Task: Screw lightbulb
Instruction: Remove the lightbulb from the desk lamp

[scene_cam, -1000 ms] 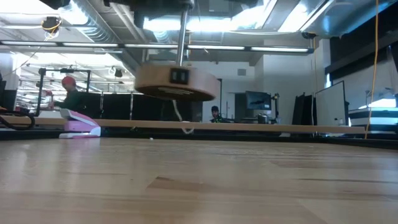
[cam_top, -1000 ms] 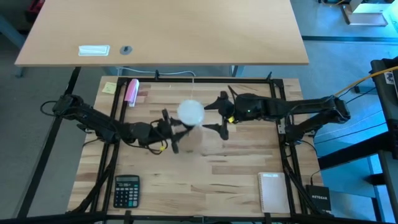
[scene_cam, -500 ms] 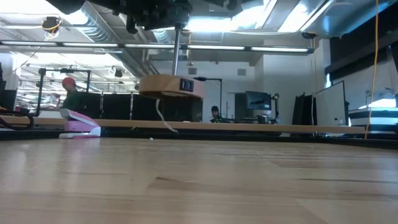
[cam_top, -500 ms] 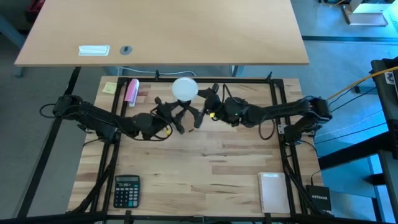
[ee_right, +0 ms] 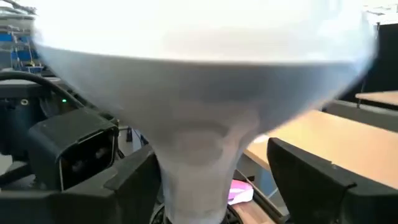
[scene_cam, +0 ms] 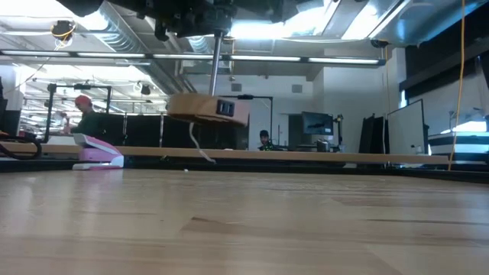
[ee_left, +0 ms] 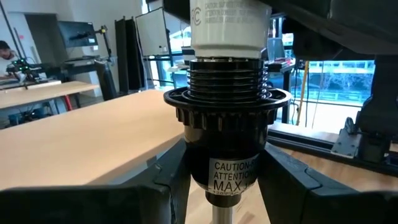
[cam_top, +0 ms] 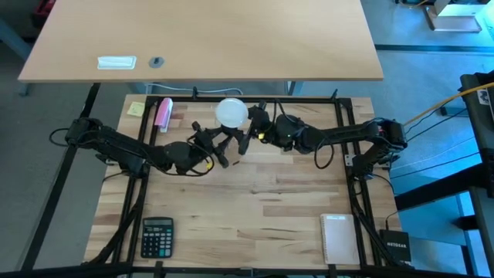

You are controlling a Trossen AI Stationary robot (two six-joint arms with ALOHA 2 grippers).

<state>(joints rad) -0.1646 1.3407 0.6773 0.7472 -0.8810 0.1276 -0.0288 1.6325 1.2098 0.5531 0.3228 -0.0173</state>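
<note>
The lightbulb [cam_top: 231, 113] is white, globe up, and its ribbed screw base [ee_left: 227, 74] sits in the black socket [ee_left: 227, 143] of a lamp with a round wooden disc base [scene_cam: 206, 109] on a thin rod. My left gripper [cam_top: 222, 144] is shut on the socket and holds the lamp in the air at the table's far middle. My right gripper [cam_top: 248, 127] is open beside the bulb. Its fingers [ee_right: 134, 180] stand on either side of the bulb's narrow neck [ee_right: 199, 180], with a gap showing on one side. A cord [scene_cam: 197, 145] hangs from the disc. My left gripper pinches the socket's lower body [ee_left: 229, 177], below its flared collar, between its two fingers [ee_left: 158, 186]. The fingers come level from the table's left. The lamp stands upright in the hold, bulb on top, with its disc base lifted clear of the table.
A pink stapler [cam_top: 164, 113] and a yellow note [cam_top: 136, 109] lie at the far left. A calculator [cam_top: 157, 235] lies at the near left and a white pad [cam_top: 338, 238] at the near right. A bare wooden table [cam_top: 255, 208] spreads in the middle. People sit in the room behind [scene_cam: 88, 118].
My left gripper has carried the lamp with the bulb from the table's middle toward the far edge, still upright and clear of the table. My right gripper has gone left and toward the far edge, up to the bulb, and now stands around its neck.
</note>
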